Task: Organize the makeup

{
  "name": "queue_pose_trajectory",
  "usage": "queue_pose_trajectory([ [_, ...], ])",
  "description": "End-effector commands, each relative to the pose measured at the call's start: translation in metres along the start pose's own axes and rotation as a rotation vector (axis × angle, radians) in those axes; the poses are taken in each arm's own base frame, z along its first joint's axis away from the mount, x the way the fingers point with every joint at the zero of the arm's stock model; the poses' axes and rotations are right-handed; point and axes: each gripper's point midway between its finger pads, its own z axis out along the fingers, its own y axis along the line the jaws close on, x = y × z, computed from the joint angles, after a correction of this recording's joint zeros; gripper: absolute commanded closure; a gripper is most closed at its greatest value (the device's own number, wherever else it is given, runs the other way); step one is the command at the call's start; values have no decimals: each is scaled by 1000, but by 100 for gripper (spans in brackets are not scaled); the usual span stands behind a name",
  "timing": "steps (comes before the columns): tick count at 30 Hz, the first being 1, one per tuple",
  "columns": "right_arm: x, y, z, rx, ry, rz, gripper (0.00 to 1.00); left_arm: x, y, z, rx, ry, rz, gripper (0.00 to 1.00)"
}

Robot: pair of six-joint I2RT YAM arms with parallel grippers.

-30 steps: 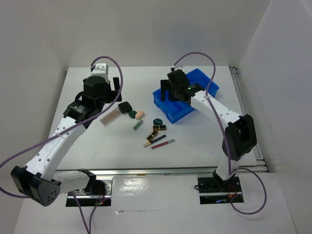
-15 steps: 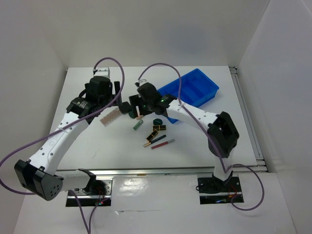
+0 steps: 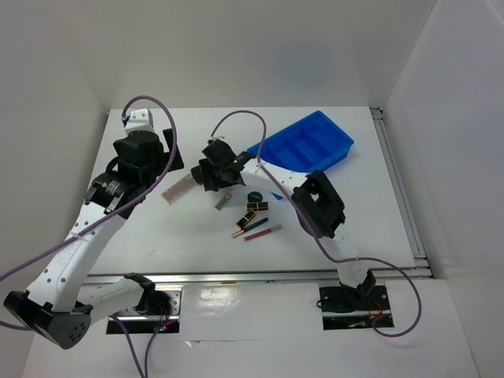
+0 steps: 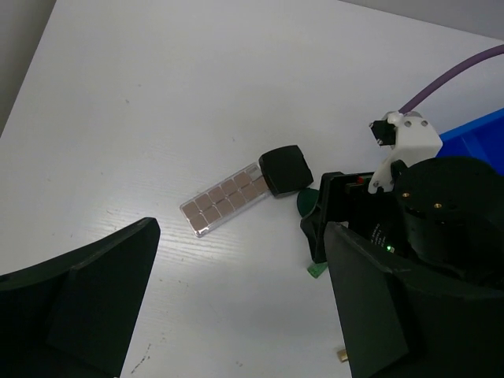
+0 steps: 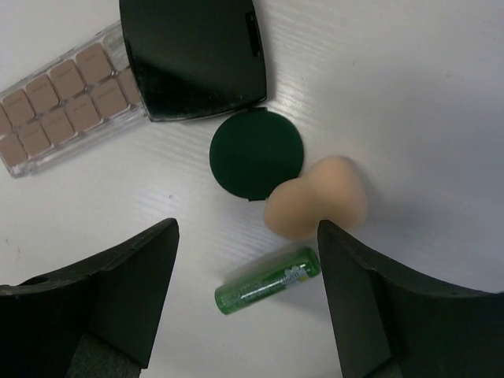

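White table (image 3: 142, 228) carries the makeup (image 3: 252, 213); left hand (image 4: 240, 236) and right hand (image 5: 248, 228) both gape, empty.

Landmark is the compact (image 5: 193, 51), which sits under my right gripper (image 5: 246, 224). The pan strip (image 5: 63, 106) lies left of the compact, 1 end touching its left edge. The round sponge (image 5: 256, 153) is just in front of the compact, touching or nearly so. The pear sponge (image 5: 315, 201) is front-right of the compact, against the round sponge. The tube (image 5: 268, 290) is further in front of the compact, apart from both sponges. The jar (image 3: 254, 197), lipsticks (image 3: 249, 216) and 2 pencils (image 3: 264, 231) are grouped front-right of the compact, on the table (image 3: 157, 236). The tray (image 3: 315, 138) is well right of the compact and slightly behind it. My left gripper (image 4: 240, 228) is left of the compact.
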Motion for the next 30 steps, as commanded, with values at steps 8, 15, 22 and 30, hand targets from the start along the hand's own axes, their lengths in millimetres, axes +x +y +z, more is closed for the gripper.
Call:
queue_pose_trajectory([
  [8, 0, -32, 18, 148, 12, 40, 44, -8, 4, -2, -22, -42, -23, 0],
  [15, 0, -35, 11, 156, -2, 52, 72, -6, 2, -1, -14, -38, -23, 0],
  [22, -23, -31, -11, 146, -56, 44, 100, -1, 2, 1, -8, -27, -18, 0],
  [30, -74, -23, -65, 95, -192, 40, 100, -12, -1, -5, 19, -65, -25, 0],
])
